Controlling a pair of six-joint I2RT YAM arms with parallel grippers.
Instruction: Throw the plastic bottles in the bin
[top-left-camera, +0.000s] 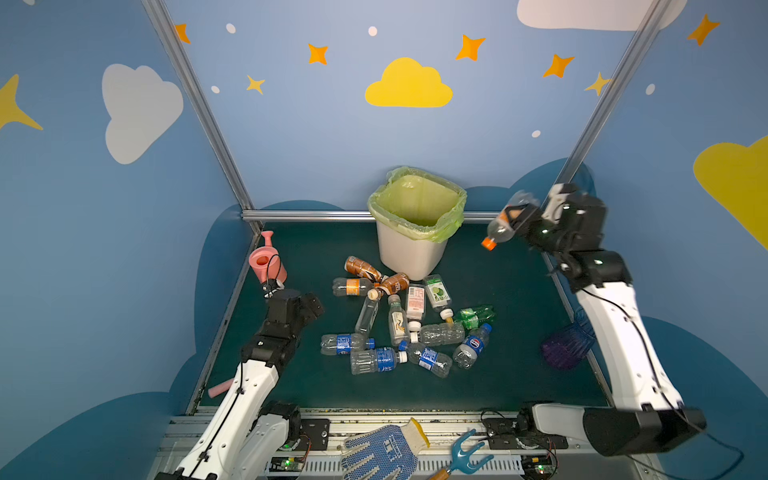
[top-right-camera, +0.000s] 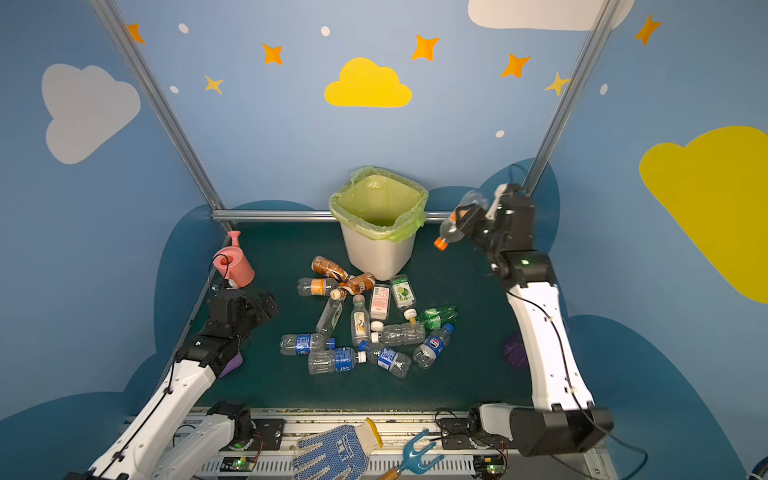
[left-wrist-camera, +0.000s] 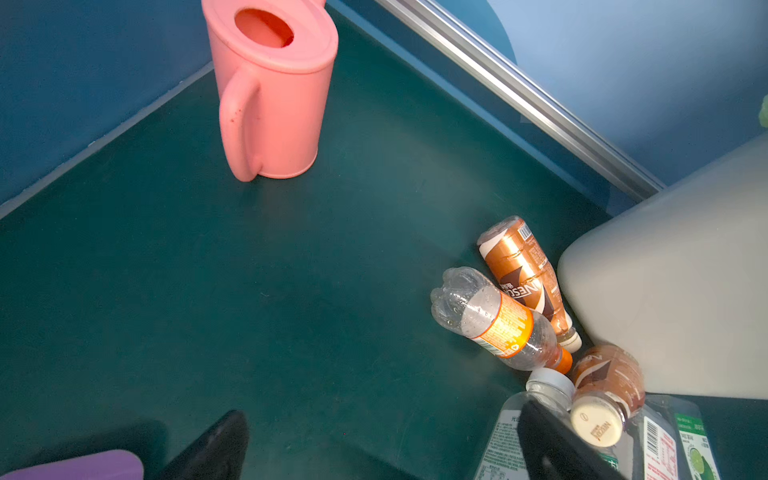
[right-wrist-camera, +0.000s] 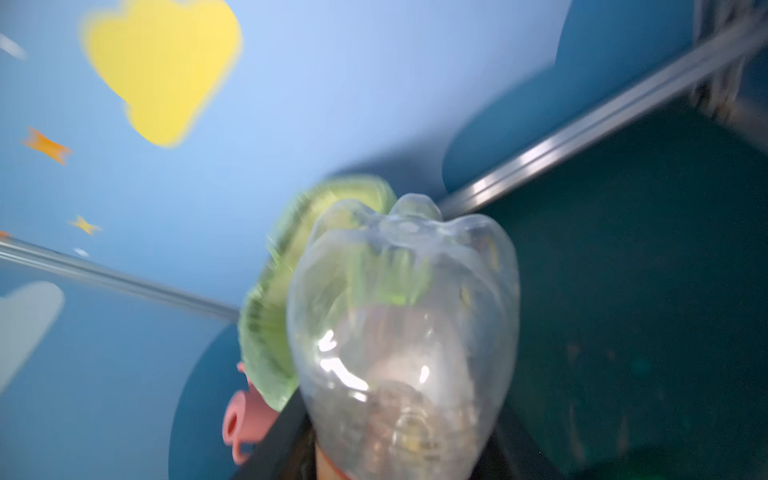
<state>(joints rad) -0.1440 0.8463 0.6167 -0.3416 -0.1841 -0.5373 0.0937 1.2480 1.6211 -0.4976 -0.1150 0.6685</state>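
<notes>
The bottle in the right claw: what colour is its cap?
Orange. The cap of that bottle shows best in a top view.

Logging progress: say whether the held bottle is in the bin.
Out: right gripper holds bottle in the air, beside the bin.

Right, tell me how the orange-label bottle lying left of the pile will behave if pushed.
The orange-label bottle looks empty, so probably light and easily shoved. Lying on its round side on the flat mat, it will likely roll. It seems to rest against the brown-label bottle, which may shift with it.
</notes>
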